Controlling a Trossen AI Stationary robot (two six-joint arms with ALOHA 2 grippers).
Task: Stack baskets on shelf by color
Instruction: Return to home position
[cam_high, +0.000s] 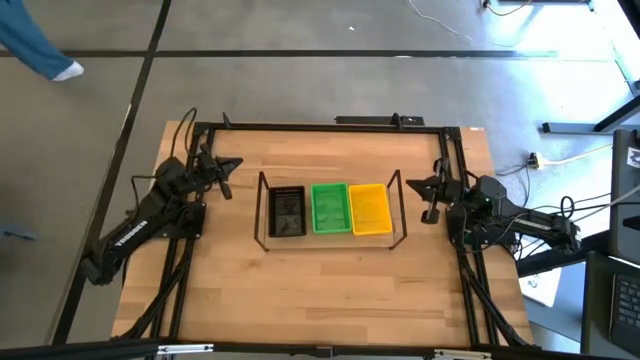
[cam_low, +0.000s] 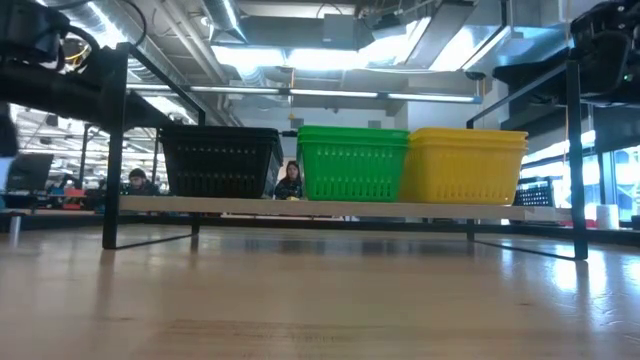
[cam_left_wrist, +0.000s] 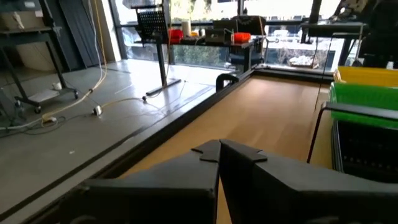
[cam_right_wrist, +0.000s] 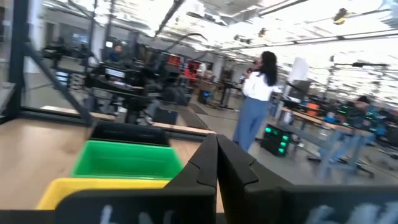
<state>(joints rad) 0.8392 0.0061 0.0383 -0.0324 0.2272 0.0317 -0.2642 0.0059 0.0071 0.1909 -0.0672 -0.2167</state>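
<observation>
Three stacks of baskets stand side by side on the shelf's (cam_high: 331, 243) light wood base: black (cam_high: 288, 211) on the left, green (cam_high: 330, 207) in the middle, yellow (cam_high: 370, 208) on the right. The low view shows them in a row, black (cam_low: 220, 160), green (cam_low: 352, 162), yellow (cam_low: 465, 165). My left gripper (cam_high: 228, 176) (cam_left_wrist: 219, 149) waits shut, left of the shelf near the table's far-left corner. My right gripper (cam_high: 432, 190) (cam_right_wrist: 216, 152) is shut too, just right of the shelf beside the yellow baskets (cam_right_wrist: 99, 190).
A black metal frame (cam_high: 330, 126) runs around the tabletop. Bare wood lies between the shelf and the near edge. A person (cam_right_wrist: 255, 102) stands in the room beyond the table; the same person's leg (cam_high: 40, 50) shows on the floor at the far left.
</observation>
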